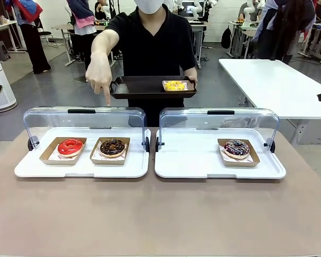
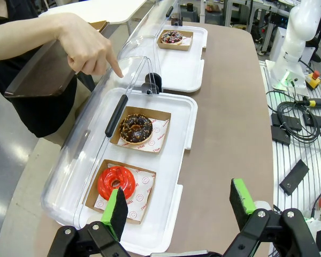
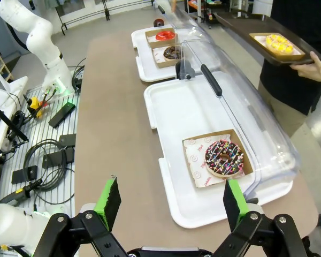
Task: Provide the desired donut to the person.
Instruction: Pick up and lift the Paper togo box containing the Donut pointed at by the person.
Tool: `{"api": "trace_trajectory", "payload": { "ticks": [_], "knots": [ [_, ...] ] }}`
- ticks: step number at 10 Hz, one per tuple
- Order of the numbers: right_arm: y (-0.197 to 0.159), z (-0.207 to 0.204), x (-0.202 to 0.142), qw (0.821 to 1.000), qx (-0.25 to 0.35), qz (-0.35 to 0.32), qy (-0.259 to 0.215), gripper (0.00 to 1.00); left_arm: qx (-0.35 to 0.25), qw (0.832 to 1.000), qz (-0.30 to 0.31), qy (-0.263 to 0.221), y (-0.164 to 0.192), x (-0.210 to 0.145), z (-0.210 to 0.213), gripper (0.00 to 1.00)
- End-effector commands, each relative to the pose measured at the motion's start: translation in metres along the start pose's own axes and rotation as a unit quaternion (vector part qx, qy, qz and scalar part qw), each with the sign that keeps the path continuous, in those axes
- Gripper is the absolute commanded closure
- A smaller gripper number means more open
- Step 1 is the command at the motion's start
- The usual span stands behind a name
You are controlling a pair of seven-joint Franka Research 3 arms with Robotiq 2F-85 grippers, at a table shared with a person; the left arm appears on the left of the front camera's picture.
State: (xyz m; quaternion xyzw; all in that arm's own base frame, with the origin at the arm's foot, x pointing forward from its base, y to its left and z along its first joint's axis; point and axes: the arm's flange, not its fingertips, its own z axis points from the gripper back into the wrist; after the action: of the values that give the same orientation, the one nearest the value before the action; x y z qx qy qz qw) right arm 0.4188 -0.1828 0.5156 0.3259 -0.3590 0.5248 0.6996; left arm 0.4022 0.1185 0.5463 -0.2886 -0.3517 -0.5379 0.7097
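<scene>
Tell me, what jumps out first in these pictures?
A person in a black T-shirt points a finger of one hand down at the left clear-lidded white tray, which holds a red glazed donut and a chocolate-iced donut. Their other hand carries a dark brown tray bearing a yellow donut.

Bright even indoor light, faint shadows on beige tabletop (image 1: 160,214), glare on clear plastic lids (image 1: 53,119), sharp focus, wide-angle bending at edges

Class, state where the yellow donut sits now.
In the front view, the yellow donut lies at the right end of the dark tray the person holds, beyond the right display case.
</scene>
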Motion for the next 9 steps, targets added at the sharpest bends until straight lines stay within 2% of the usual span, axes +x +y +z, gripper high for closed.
{"api": "trace_trajectory", "payload": {
  "ticks": [1, 2, 4, 5, 7, 9],
  "knots": [
    [-0.001, 0.002, 0.001, 1.000, 0.001, 0.000, -0.001, 0.00, 0.004, 1.000, -0.012, 0.017, 0.002, 0.019, -0.010, 0.00],
    [-0.001, 0.002, 0.001, 1.000, 0.001, 0.000, -0.001, 0.00, 0.004, 0.998, -0.031, 0.052, -0.001, 0.043, -0.022, 0.00],
    [-0.001, 0.002, 0.001, 1.000, 0.001, 0.000, -0.001, 0.00, 0.012, 0.985, -0.079, 0.154, -0.007, 0.089, -0.063, 0.00],
    [-0.001, 0.002, 0.001, 1.000, 0.001, 0.000, -0.001, 0.00, 0.018, 0.975, -0.096, 0.198, -0.010, 0.102, -0.091, 0.00],
    [-0.001, 0.002, 0.001, 1.000, 0.001, 0.000, -0.001, 0.00, 0.020, 0.945, -0.134, 0.299, -0.013, 0.120, -0.157, 0.00],
    [-0.001, 0.002, 0.001, 1.000, 0.001, 0.000, -0.001, 0.00, 0.023, 0.925, -0.156, 0.347, -0.013, 0.127, -0.209, 0.00]
  ]
}}
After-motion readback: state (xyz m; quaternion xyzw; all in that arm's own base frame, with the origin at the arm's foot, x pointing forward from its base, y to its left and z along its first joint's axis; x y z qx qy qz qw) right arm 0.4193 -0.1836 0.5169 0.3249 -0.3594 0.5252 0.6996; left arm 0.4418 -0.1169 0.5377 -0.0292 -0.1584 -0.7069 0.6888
